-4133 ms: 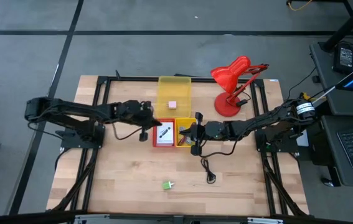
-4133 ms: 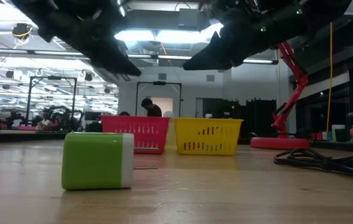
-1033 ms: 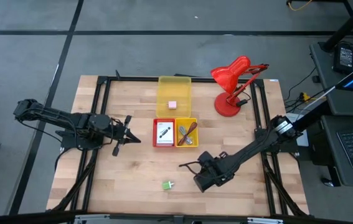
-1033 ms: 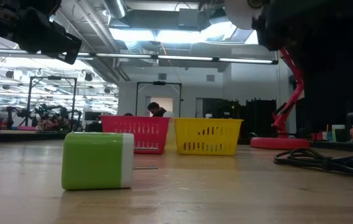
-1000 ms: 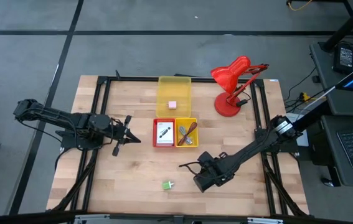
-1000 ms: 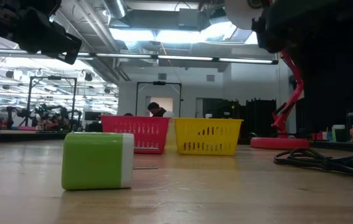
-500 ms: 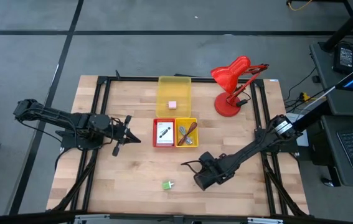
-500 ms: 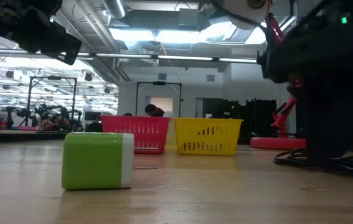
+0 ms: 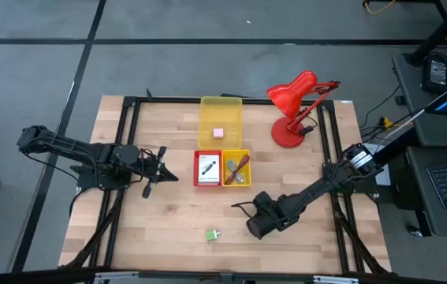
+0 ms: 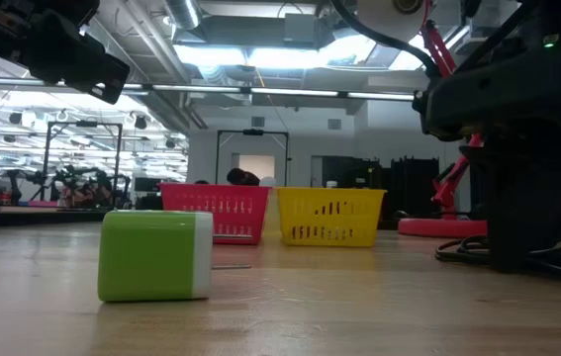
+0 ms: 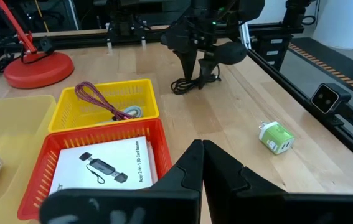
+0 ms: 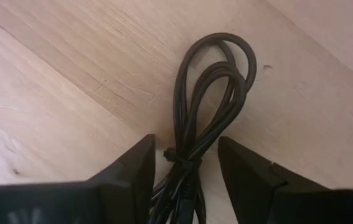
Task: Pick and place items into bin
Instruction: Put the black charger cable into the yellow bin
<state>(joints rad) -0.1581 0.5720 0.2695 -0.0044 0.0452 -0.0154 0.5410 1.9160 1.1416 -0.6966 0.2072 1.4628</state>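
Note:
The black cable lies coiled on the wood near the table's front right. My right gripper points down over it, open, one finger on each side of the bundle's tied part; in the high view the right gripper covers most of it. I see no touch. A green block rests on the table near the front edge. A pink cube sits in the clear yellow bin. My left gripper is shut and hovers left of the red basket.
The red basket holds a white printed packet. The yellow basket beside it holds a dark red cord. A red desk lamp stands at the far right. Bare wood lies around the green block.
My right gripper has sunk toward the table, down over the black cable. The cable and the green block have stayed where they lay.

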